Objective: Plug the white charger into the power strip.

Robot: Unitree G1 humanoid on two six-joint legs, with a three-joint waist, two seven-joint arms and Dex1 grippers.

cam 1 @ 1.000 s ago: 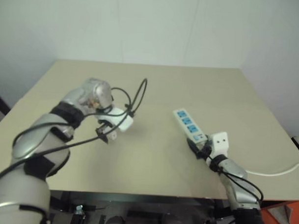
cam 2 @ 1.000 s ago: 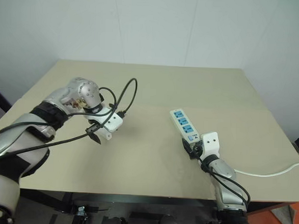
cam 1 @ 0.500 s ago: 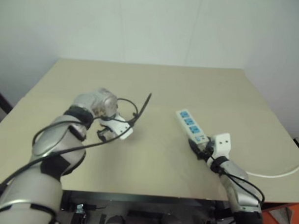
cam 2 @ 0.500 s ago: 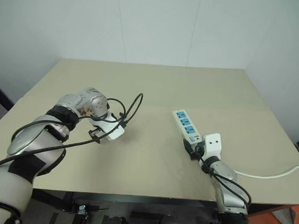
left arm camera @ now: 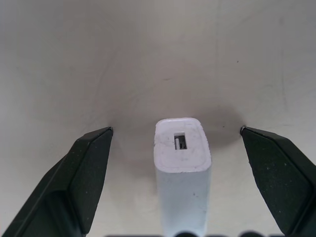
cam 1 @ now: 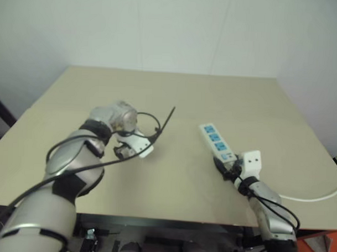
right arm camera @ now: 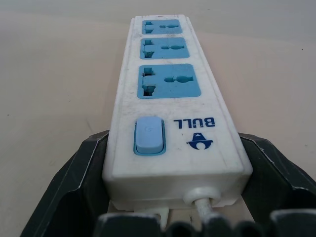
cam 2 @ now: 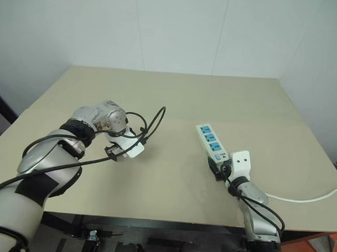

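Left gripper (left arm camera: pixel 175 136) is hanging with jaws wide astride the small white plastic block charger (left arm camera: pixel 181 163) on the tan bench (cam 1: pixel 172 176); best closing squarely on its flat sides, while right gripper (right arm camera: pixel 175 163) is gripping the long white blue-socketed power strip (right arm camera: pixel 170 103).

One brand name on the power strip

The power strip (right arm camera: pixel 175 103) carried the word "BULL" in blue capitals, seen upside down in the right wrist view, lower centre of the frame, beside the blue switch (right arm camera: pixel 149 135). A small blue logo (right arm camera: pixel 201 142) sat just below the word. No other writing could be read.
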